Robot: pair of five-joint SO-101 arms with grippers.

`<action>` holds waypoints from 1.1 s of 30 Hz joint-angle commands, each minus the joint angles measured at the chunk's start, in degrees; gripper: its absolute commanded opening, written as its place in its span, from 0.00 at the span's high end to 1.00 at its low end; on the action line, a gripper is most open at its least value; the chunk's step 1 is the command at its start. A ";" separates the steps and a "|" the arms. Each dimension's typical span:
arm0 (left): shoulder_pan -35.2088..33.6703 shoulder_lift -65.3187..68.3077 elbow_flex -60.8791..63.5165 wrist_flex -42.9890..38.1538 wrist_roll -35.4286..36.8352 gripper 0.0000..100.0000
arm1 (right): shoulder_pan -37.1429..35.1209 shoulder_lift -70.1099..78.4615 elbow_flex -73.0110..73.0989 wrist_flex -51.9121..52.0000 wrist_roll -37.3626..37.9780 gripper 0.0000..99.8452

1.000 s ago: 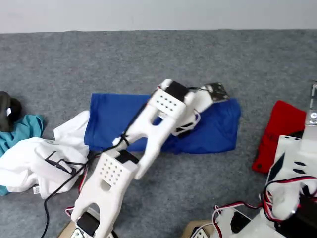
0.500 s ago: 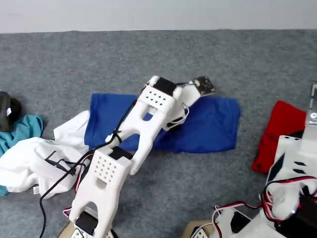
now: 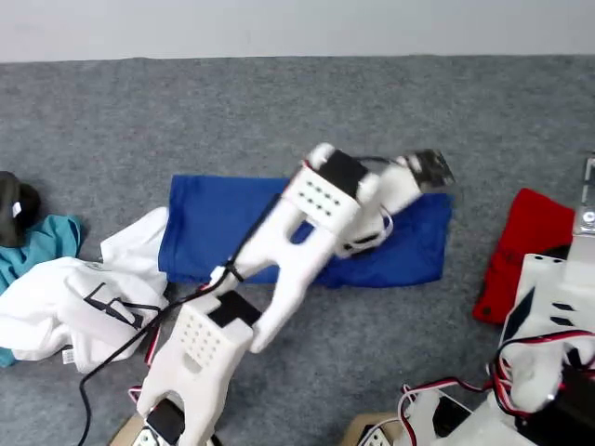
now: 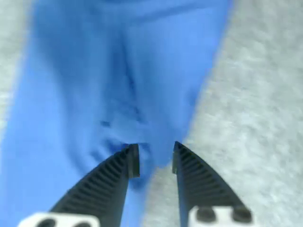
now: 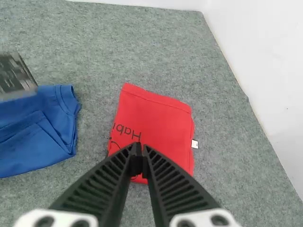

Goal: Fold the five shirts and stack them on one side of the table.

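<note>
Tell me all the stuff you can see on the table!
blue shirt: one, blue, lying flat in the middle of the table
red shirt: one, red, folded, at the right side
white shirt: one, white with dark print, crumpled at the left, beside the blue one
teal shirt: one, teal, at the left edge, partly under the white one
dark thing: one, black, at the far left edge by the teal shirt; too cut off to tell what it is
table cover: one, grey, under everything
left gripper: one, black fingers, open, over the blue shirt's edge
right gripper: one, black fingers, shut, above the red shirt
</note>
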 commanded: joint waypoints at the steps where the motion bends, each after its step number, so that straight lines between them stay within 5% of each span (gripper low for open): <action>1: 2.11 -4.31 5.67 1.58 1.14 0.88 | 0.57 0.22 0.00 2.24 -0.62 0.99; 14: -5.80 2.90 9.10 -8.26 -5.36 0.88 | 0.57 0.22 0.00 2.24 -0.62 0.99; 33: -11.60 14.68 -11.03 -3.16 -6.51 0.88 | 0.57 0.22 0.00 2.33 -0.62 0.99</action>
